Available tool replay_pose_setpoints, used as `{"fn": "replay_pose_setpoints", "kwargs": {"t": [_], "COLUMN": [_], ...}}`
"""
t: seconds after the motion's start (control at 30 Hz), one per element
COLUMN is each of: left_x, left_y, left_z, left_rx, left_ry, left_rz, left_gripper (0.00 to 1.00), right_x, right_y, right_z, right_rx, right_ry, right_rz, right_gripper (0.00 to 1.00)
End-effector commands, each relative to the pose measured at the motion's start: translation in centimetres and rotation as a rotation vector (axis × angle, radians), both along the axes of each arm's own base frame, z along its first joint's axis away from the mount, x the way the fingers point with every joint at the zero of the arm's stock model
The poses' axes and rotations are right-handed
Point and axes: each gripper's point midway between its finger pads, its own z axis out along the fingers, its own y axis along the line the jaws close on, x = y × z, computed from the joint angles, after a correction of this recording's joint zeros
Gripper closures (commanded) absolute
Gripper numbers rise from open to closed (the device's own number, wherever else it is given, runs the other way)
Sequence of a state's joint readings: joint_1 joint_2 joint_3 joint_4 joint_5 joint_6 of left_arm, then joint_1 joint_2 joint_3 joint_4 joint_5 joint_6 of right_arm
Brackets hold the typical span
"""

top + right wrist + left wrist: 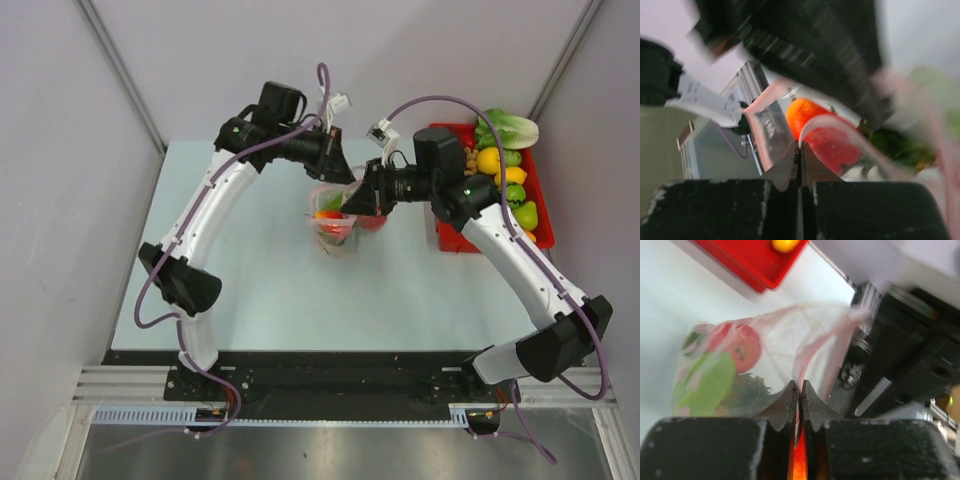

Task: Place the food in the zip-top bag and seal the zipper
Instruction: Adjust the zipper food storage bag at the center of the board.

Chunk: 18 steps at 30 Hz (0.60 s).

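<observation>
Crinkly clear plastic zip-top bag hangs between my two grippers over the middle of the pale blue table. I cannot tell whether its bottom touches the surface. Contents: a glossy red tomato-like toy, a flat green leafy piece, a dark spiky piece below them, and a round orange piece. More toy food, including a yellow lemon and a pale green cabbage, lies in the red rectangular tray on my right.

Left gripper: fingers pressed together on the thin pink-red zipper strip at one side of the mouth. Right gripper: likewise pinched on the strip at the opposite side. The mouth between the pinches looks slack. The right wrist view is blurred.

Judgement: the step in hand is sealing. To do it well:
- Draw the two pinches gently apart until the strip is taut and straight and both tracks line up.
- Slide one pinch along while the other anchors.
- Squeeze firmly and pull lightly.

Risk: a hard tug lifts the bag and tips the load, or the film slips out of a pinch.
</observation>
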State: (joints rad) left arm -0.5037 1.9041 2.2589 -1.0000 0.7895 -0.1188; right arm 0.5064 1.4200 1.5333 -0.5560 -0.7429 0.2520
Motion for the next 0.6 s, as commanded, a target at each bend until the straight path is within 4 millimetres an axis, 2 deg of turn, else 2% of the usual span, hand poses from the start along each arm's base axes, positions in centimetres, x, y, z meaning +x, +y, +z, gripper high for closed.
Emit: {"fn": "replay_pose_setpoints", "kwargs": {"t": [0.0,0.07,0.1,0.13,0.2,0.3,0.4,0.47,0.57], "left_x": [-2.0,-2.5,-2.8,-2.8,-2.7,-2.8,-2.7,-3.5,-4.5], "left_y": [-0.5,-0.5,-0.3,-0.3,-0.1,0.7,2.0,2.5,2.8], "left_z": [-2.7,-3.0,-4.0,-3.9,-4.8,-4.5,-3.9,-4.0,-4.2], "left_rx": [0.041,0.035,0.042,0.034,0.052,0.059,0.067,0.082,0.095], "left_ry": [0.05,0.057,0.083,0.068,0.069,0.056,0.008,-0.035,-0.023], "left_rz": [-0.085,-0.095,-0.099,-0.099,-0.095,-0.1,-0.088,-0.127,-0.142], "left_gripper": [0.87,0.83,0.82,0.8,0.73,0.67,0.65,0.61,0.54], "right_x": [3.8,4.1,4.1,4.2,4.3,4.1,2.9,1.8,0.3], "right_y": [-0.3,-0.3,-0.3,-0.2,-0.5,-1.6,-2.3,-3.0,-3.7], "right_z": [-1.4,-1.9,-2.2,-2.4,-3.8,-4.1,-2.5,-1.7,-1.9], "right_rx": [0.028,0.03,0.027,0.021,-0.014,-0.038,-0.029,-0.039,-0.071], "right_ry": [0.112,0.099,0.1,0.094,0.11,0.087,0.02,-0.053,-0.116], "right_rz": [-0.186,-0.209,-0.215,-0.221,-0.239,-0.265,-0.249,-0.231,-0.191], "right_gripper": [1.0,1.0,1.0,1.0,1.0,1.0,1.0,1.0,1.0]}}
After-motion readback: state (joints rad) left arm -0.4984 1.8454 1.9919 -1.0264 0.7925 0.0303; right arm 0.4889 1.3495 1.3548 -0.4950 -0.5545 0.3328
